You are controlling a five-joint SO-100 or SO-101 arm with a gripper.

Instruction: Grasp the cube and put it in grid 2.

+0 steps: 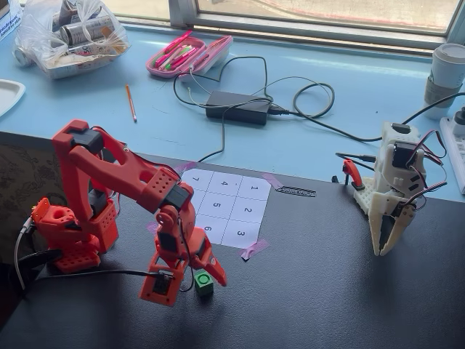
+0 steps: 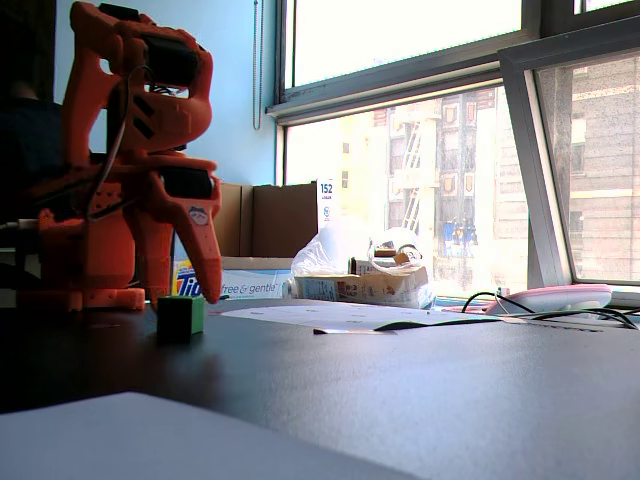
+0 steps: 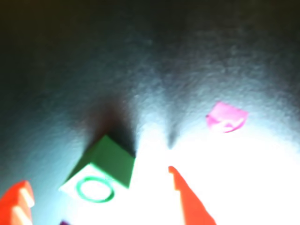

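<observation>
The orange printed arm (image 1: 109, 182) bends low over the black tabletop (image 1: 327, 291), its gripper (image 1: 190, 280) spread wide around the small green cube (image 1: 203, 282), not yet pinching. Next, I'd judge: close, lift, carry to white paper cell 2 (image 1: 248, 209).

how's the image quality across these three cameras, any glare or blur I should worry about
Wrist view: soft focus and heavy glare washing out the cube top and the mat; corners fall dark. Low fixed view: backlit by the windows, so the cube and arm read dark. High fixed view: even daylight, sharp, cube and gripper clear.
</observation>
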